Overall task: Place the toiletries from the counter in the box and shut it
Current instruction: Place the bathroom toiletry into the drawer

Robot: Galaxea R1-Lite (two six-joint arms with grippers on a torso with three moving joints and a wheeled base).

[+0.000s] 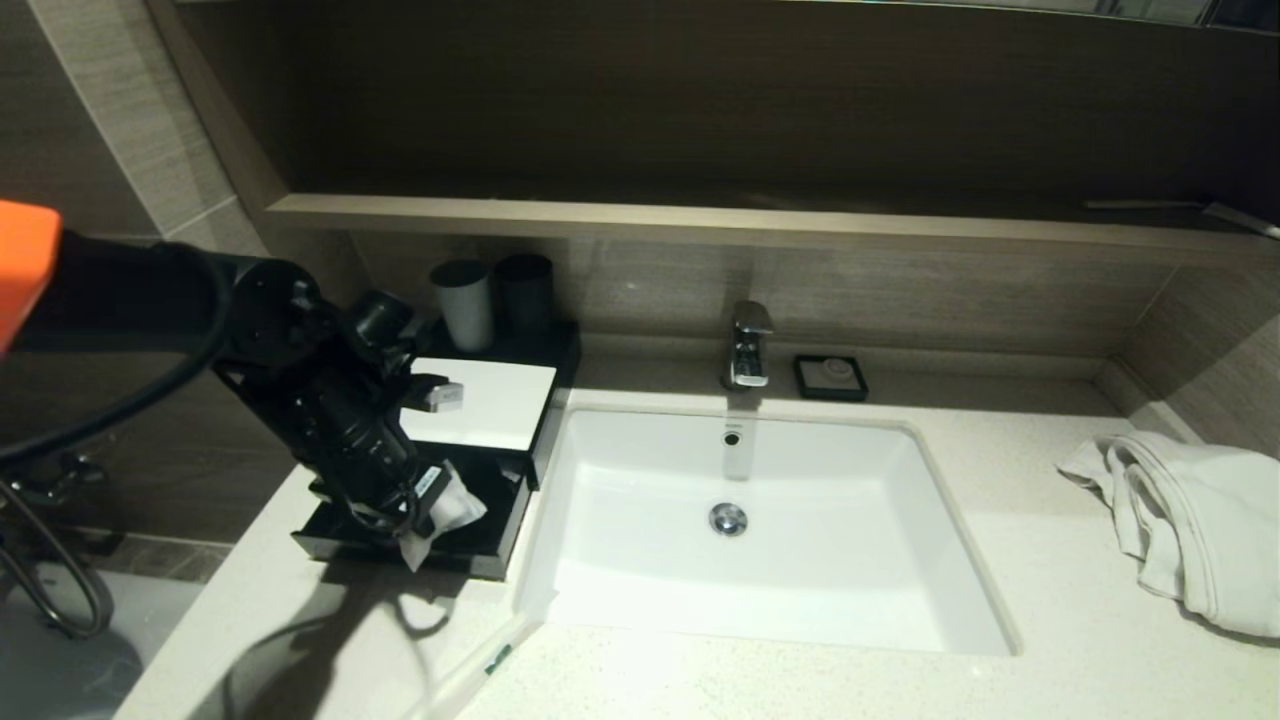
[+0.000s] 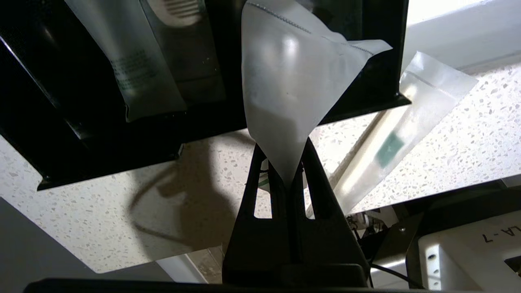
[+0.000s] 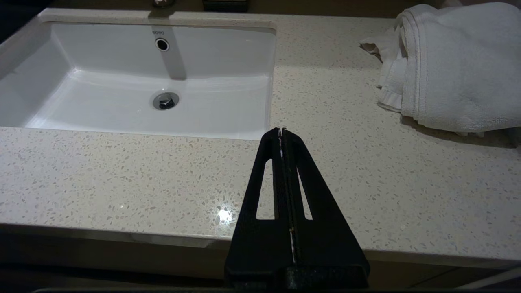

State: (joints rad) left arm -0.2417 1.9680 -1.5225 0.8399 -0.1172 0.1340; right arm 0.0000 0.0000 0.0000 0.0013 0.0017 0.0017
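The black box (image 1: 490, 400) with its white top stands at the counter's (image 1: 800, 680) left end, its shallow front drawer (image 2: 122, 162) pulled out. My left gripper (image 2: 285, 165) is shut on a corner of a squarish clear packet (image 2: 285, 89) and holds it over the drawer's front edge. A translucent sachet with green print (image 2: 138, 61) lies inside the drawer. Another long sachet with a green mark (image 2: 390, 146) lies on the counter just in front of the drawer. My right gripper (image 3: 282, 132) is shut and empty above the counter near the basin's front right corner.
The white basin (image 1: 760, 540) sits right of the box, with the faucet (image 1: 748, 345) and a small black soap dish (image 1: 830, 377) behind it. A grey cup (image 1: 465, 303) and a dark cup (image 1: 527, 292) stand behind the box. A white towel (image 1: 1190, 520) lies at the far right.
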